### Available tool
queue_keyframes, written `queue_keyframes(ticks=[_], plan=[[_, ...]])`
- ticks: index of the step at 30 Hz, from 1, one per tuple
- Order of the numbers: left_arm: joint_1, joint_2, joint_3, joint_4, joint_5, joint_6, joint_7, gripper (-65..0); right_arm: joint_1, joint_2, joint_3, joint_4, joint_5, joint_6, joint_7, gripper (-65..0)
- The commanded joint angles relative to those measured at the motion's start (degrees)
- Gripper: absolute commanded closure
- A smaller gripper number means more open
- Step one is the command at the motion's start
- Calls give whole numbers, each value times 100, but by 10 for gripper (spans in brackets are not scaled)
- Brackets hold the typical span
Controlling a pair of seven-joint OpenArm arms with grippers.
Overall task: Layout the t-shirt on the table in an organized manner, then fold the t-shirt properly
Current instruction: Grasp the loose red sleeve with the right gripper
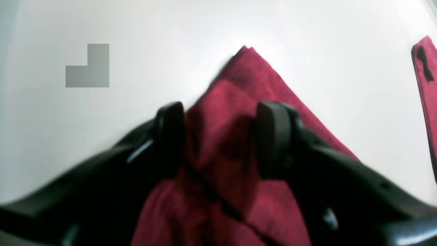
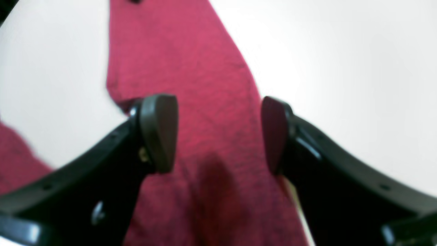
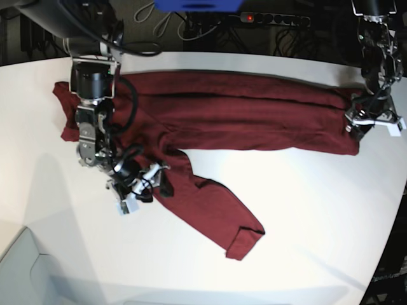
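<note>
The dark maroon t-shirt (image 3: 241,114) lies as a long band across the far half of the white table (image 3: 305,203), with one sleeve (image 3: 216,216) running diagonally toward the near side. My left gripper (image 3: 356,124) is at the band's right end. In its wrist view, the left gripper (image 1: 222,136) is part open around a bunched fold of the t-shirt (image 1: 245,75), which fills the gap between the pads. My right gripper (image 3: 149,181) hovers where the sleeve begins. In its own view, the right gripper (image 2: 220,133) stands open over flat t-shirt cloth (image 2: 191,61).
A power strip (image 3: 273,19) and cables sit beyond the table's far edge. The table's curved edge (image 3: 25,238) runs along the near left. Another strip of the shirt (image 1: 426,85) shows at the right edge of the left wrist view.
</note>
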Motion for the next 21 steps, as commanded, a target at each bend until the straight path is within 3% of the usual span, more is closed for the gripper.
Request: queue_keyframes(ticks=[1,8,16,21], plan=[[-34,-110,-14,98,-35,-27,-105,-329,223,88,6,-111,104,-86,346,-389],[-34,-110,-23,46,1,-27,-105,-329,495,167,6,-1175,104,-157,1314,-388],[-78,-110,-14,37,-8,-27,-105,-329,478,141,-3,-1447,95,-157,1533,-384],[-78,-110,4,37,-26,-27,-105,-329,346,132,-12,-1447,95,-157,1533,-289]])
